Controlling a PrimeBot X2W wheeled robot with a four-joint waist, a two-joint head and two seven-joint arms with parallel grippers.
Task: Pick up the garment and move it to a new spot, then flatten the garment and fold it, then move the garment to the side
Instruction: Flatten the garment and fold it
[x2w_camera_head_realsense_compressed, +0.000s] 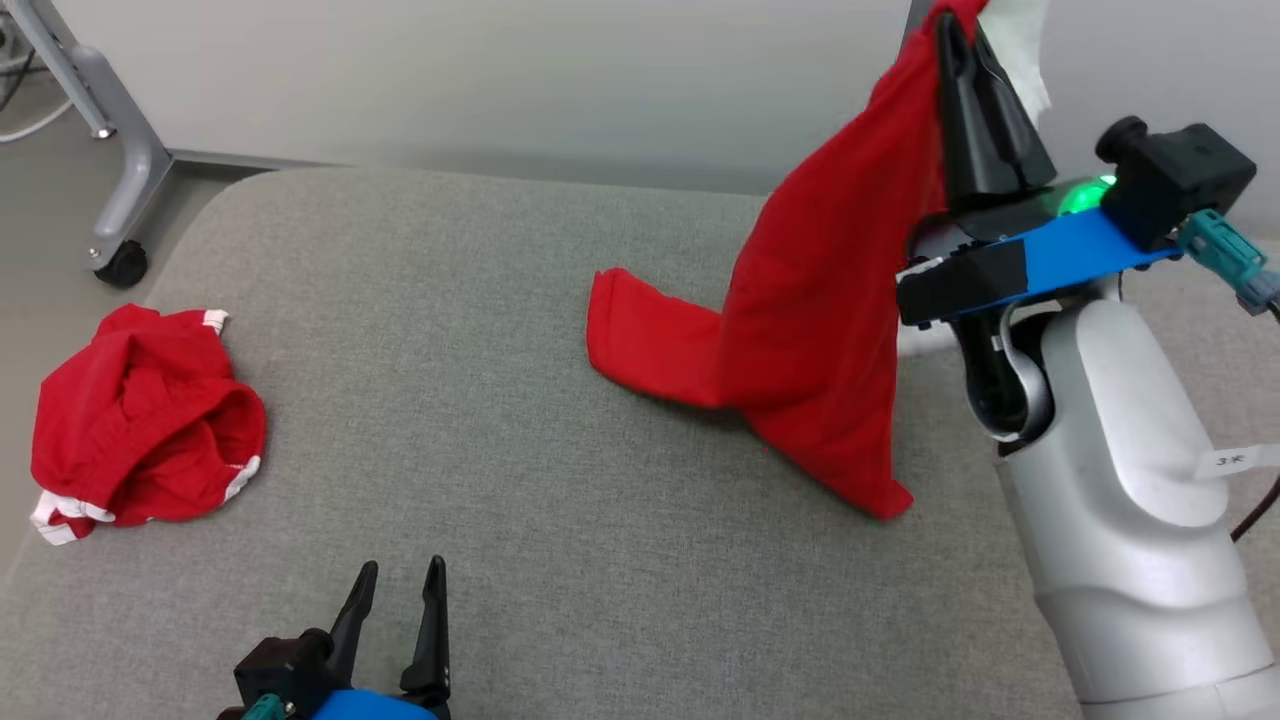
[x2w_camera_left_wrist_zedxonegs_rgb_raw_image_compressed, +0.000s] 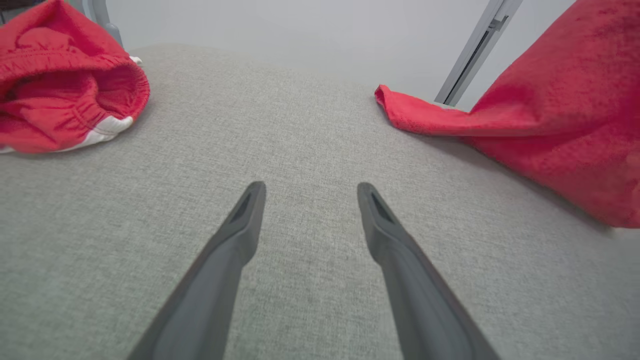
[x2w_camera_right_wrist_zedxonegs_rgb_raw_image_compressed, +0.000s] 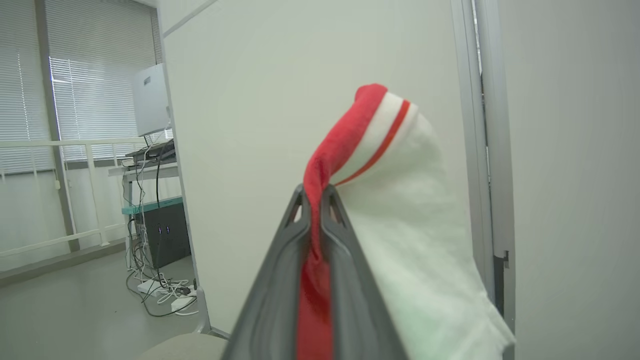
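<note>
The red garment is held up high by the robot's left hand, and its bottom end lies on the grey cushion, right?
No, it's the right hand that holds the red garment up, shut on its top edge; the head view shows it. The left hand is open and holds nothing. The bottom end does lie on the grey cushion.

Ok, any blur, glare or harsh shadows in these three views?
Head view: even light, sharp, only a soft shadow under the lifted red garment on the grey cushion. Left wrist view: the open left end effector looks slightly soft near the lens. Right wrist view: the blinds are bright, and the garment pinched in the right end effector blurs close up.
</note>
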